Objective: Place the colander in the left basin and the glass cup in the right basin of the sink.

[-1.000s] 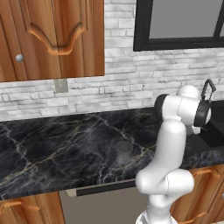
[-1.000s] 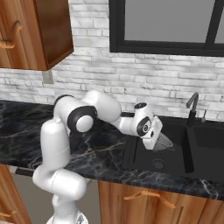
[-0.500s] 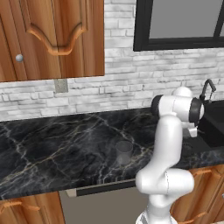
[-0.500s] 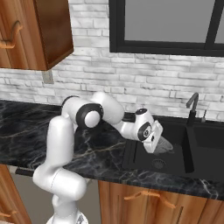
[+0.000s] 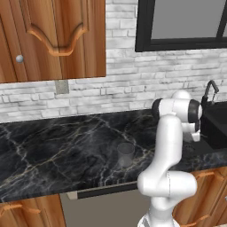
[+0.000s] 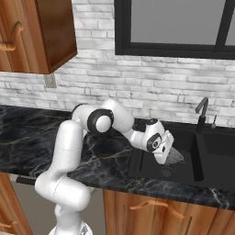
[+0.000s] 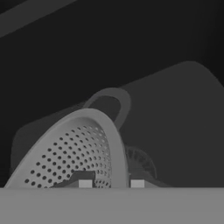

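The silvery perforated colander (image 7: 70, 153) hangs tilted inside the left basin (image 6: 147, 167) of the black sink (image 6: 183, 133), just above its floor and drain. My gripper (image 7: 111, 183) is shut on the colander's rim, with one fingertip on each side of it. In the right base view the gripper (image 6: 163, 155) reaches down into that basin with the colander (image 6: 173, 158) at its tip. The glass cup (image 5: 126, 154) stands upright on the dark marble counter, left of the arm. The right basin (image 6: 220, 147) lies beyond the black divider.
A black curved faucet (image 6: 200, 110) rises at the sink's back edge. Black marble counter (image 5: 57, 142) stretches to the left, under a white brick wall. A wooden upper cabinet (image 5: 53, 35) hangs at the left and a dark-framed window (image 6: 174, 27) sits above the sink.
The hand has sunk a little deeper into the left basin with the colander still in its grip. The cup has not moved.
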### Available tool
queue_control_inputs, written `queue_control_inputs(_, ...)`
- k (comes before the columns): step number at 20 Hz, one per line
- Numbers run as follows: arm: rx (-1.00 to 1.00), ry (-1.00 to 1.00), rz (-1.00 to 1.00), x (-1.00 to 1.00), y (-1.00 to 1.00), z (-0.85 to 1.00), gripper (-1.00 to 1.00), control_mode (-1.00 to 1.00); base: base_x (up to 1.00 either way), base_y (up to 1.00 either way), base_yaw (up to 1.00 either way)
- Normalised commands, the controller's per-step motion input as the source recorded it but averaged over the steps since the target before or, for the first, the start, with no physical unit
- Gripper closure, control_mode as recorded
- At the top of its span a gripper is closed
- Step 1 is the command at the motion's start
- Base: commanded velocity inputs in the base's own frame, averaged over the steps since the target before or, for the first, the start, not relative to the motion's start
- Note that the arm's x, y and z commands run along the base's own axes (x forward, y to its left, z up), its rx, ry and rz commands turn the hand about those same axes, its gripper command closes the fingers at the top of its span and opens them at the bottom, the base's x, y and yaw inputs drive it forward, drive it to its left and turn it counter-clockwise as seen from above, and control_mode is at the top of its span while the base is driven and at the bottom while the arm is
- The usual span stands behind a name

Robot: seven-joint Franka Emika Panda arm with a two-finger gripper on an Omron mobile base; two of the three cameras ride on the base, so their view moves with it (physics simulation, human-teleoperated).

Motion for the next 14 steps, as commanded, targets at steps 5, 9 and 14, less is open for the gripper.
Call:
queue_control_inputs(5,0.0,0.0,0.0,0.15,-0.15,-0.3,1.0,-1.0,0.0,0.0,0.0)
queue_control_inputs(9,0.0,0.0,-0.01,0.26,-0.2,-0.26,1.0,-1.0,0.0,0.0,0.0)
queue_control_inputs(14,0.0,0.0,0.0,0.17,-0.23,-0.26,1.0,-1.0,0.0,0.0,0.0)
